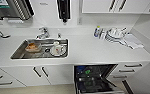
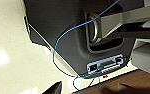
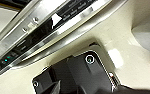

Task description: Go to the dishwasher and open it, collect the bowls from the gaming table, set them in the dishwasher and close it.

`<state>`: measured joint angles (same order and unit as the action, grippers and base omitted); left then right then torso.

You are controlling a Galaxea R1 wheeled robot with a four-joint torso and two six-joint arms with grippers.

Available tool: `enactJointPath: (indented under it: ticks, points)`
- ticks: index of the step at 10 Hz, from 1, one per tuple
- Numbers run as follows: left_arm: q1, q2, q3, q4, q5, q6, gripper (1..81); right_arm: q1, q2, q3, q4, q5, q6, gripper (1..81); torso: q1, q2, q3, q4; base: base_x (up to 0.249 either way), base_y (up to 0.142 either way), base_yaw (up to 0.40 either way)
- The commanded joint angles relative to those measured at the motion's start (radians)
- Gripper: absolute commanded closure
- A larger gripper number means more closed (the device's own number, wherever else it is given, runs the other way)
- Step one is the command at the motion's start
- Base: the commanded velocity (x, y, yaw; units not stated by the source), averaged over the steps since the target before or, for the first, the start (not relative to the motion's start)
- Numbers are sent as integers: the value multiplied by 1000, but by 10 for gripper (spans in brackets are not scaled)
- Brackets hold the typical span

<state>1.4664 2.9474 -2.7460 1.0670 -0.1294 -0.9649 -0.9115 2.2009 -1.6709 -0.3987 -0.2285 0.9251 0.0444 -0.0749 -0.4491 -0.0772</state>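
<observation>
The dishwasher (image 1: 96,78) stands open under the white counter, right of the middle, with its dark inside and racks showing. A small green thing that looks like a bowl (image 1: 87,72) lies in the rack; other pieces there are too dark to name. In the right wrist view the top edge of the dishwasher's steel door (image 3: 53,27) runs slantwise, with a dark control strip and a small green light. The left wrist view looks at the robot's own dark base with a blue cable over pale floor. The gaming table is out of view.
A steel sink (image 1: 21,53) holds dishes and a white jug. Plates (image 1: 114,33) and a bottle (image 1: 97,31) stand at the counter's back right. White cabinet doors (image 1: 41,73) are left of the dishwasher and drawers (image 1: 131,68) are right of it.
</observation>
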Motion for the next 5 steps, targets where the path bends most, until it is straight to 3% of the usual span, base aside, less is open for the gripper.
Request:
enactJointPath:
  ticks: [1,5]
  points:
    - [6,-10,-5,5,42,2,10,-103,-8,-49,-12,18,-75,10,62,-97,0,0,0,0,0]
    - [6,-17,-3,-5,40,3,10,-278,139,-220,-28,118,-107,10,148,-234,0,0,0,0,0]
